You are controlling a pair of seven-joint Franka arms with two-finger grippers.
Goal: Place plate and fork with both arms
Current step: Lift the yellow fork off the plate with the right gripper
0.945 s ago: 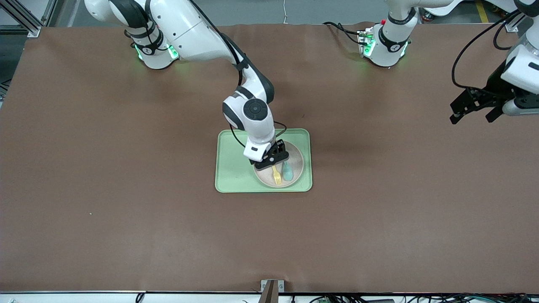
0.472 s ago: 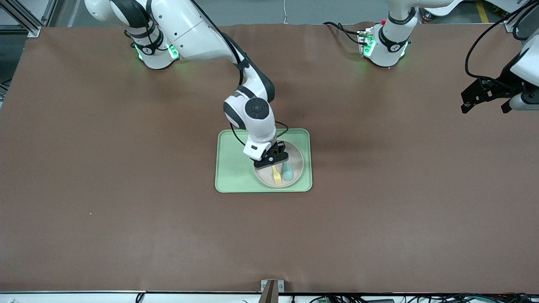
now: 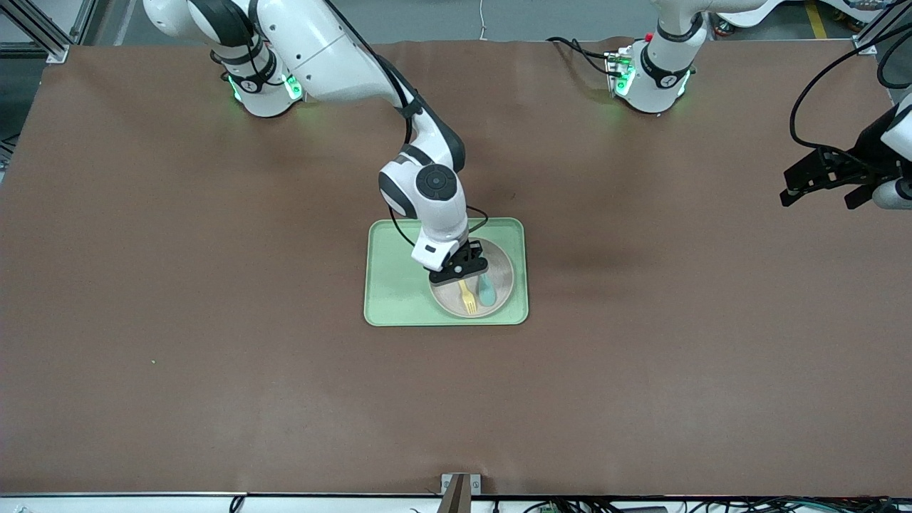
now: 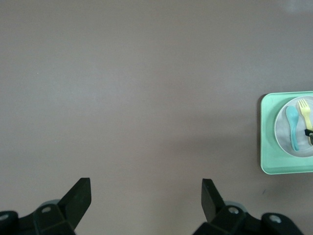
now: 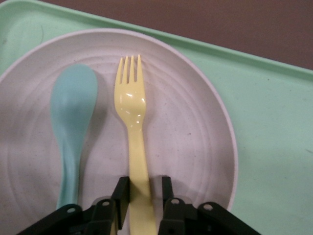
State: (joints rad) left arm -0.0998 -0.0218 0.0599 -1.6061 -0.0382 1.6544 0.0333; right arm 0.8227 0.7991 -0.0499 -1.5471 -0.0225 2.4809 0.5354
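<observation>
The beige plate [image 3: 503, 273] sits in the light-green tray [image 3: 395, 279], toward the left arm's end of the tray. The pale-yellow fork [image 3: 469, 302] lies flat on the plate beside a teal spoon [image 3: 486, 291]. My right gripper [image 3: 462, 276] is down on the plate. In the right wrist view, the right gripper [image 5: 142, 185] straddles the handle of the fork [image 5: 131, 105]. One finger touches the handle and a small gap shows at the other. My left gripper [image 3: 818, 198] hangs open and empty over bare table at the left arm's end; it waits, as the left wrist view [image 4: 145, 188] shows.
The brown mat [image 3: 214, 320] covers the whole table. The left wrist view shows the tray [image 4: 266, 147] with the plate [image 4: 282, 134], fork [image 4: 305, 111] and spoon [image 4: 292, 125] at a distance. The arm bases stand along the edge farthest from the front camera.
The right gripper's fingers have narrowed around the fork handle. The left gripper has stayed over the left arm's end of the table.
</observation>
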